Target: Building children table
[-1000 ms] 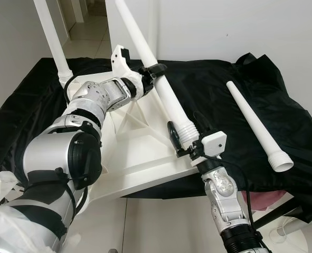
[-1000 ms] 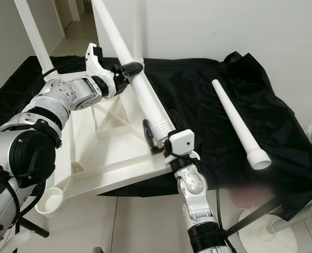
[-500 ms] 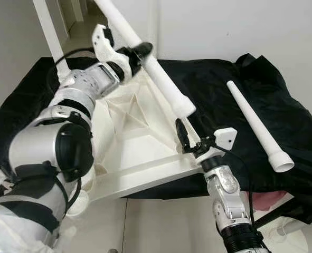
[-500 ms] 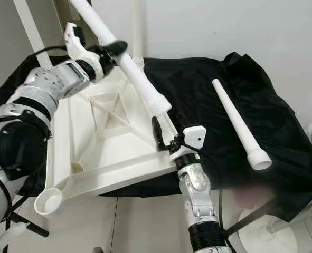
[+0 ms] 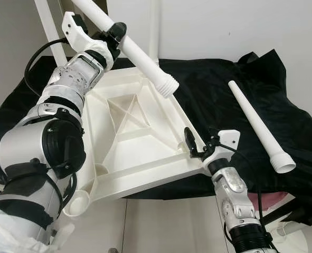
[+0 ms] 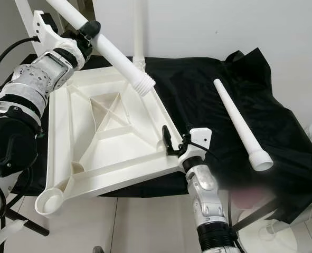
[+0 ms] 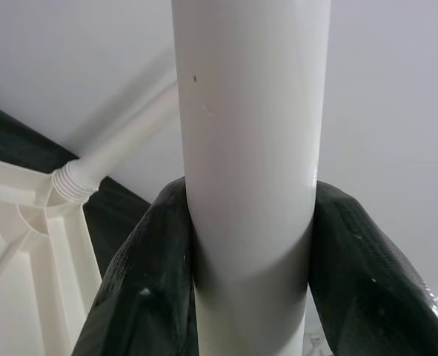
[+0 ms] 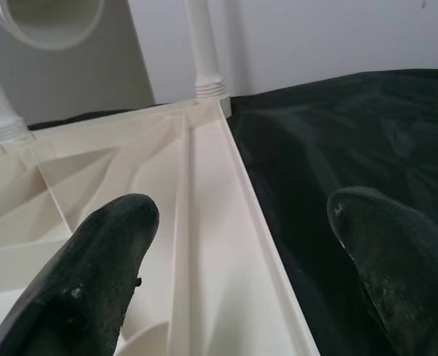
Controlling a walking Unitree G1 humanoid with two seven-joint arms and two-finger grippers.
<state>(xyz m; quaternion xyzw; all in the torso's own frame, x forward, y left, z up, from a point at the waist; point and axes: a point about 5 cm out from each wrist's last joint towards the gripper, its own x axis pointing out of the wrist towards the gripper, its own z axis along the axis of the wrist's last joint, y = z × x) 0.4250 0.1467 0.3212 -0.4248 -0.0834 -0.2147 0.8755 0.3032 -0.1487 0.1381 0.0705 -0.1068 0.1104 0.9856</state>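
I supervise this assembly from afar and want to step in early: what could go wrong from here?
The left gripper holds the white table leg far from its threaded end, so that end may swing wide of a socket. The upturned tabletop overhangs the edge at its near left corner and could slide off the black cloth.

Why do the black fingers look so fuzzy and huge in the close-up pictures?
Left wrist view: the fingers sit right against the lens, so they blur while clamping the white leg. Right wrist view: the same closeness softens the open fingers, yet the tabletop behind stays sharp. Eye views: evenly lit.
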